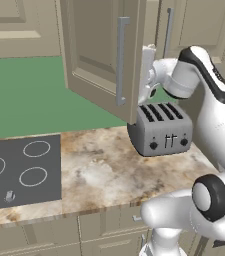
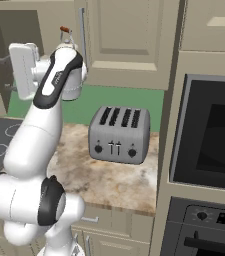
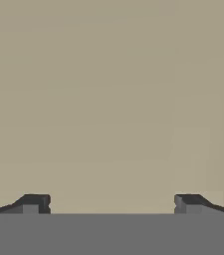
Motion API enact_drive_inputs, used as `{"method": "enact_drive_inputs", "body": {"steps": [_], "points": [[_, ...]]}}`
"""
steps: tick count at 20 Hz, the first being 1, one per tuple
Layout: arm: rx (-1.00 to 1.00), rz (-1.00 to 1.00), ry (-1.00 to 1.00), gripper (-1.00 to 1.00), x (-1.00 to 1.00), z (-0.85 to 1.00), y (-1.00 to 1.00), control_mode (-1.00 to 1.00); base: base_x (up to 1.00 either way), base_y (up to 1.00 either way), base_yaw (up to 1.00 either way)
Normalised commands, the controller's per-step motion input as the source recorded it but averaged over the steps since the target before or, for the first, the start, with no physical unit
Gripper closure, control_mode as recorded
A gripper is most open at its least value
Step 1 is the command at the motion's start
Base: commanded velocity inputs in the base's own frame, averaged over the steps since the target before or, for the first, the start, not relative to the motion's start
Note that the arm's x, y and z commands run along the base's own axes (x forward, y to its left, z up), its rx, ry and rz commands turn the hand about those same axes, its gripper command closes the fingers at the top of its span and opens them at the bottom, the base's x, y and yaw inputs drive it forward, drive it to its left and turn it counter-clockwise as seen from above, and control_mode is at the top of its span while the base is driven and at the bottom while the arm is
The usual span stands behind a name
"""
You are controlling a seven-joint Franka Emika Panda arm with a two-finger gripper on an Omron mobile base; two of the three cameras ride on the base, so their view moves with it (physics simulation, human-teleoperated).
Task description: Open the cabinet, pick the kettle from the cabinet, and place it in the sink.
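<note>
The beige cabinet's left door [image 1: 94, 45] stands swung out toward me, its silver bar handle [image 1: 120, 60] facing the room. The right door [image 1: 199, 22] looks closed. My gripper [image 3: 111, 201] is open, its fingertips wide apart with nothing between them, close against a flat beige surface. The hand [image 1: 147, 62] sits just behind the open door's free edge, above the toaster. Above my forearm I can see the kettle's [image 2: 64, 29] reddish-brown handle bar and wire arch; the arm hides its body. The sink is out of view.
A grey four-slot toaster [image 1: 161, 129] stands on the marble counter [image 1: 99, 170] under the hand. A black cooktop [image 1: 21, 172] lies at the left. A built-in oven column [image 2: 209, 135] bounds the right. Drawer fronts [image 1: 104, 222] run below the counter edge.
</note>
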Motion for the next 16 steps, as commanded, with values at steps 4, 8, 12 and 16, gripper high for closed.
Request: {"method": "enact_drive_inputs", "body": {"steps": [4, 8, 12, 16], "points": [[0.0, 0.07, 0.0, -1.0, -0.01, -0.07, 0.5, -1.0, 0.0, 0.0, 0.0], [0.0, 0.08, -0.02, -1.0, -0.14, -0.04, 0.5, -1.0, 0.0, 0.0, 0.0], [0.0, 0.05, -0.04, -1.0, -0.21, -0.04, 0.56, -1.0, 0.0, 0.0, 0.0], [-0.02, 0.0, -0.1, -1.0, -0.13, -0.07, 0.64, -1.0, 0.0, 0.0, 0.0]]}}
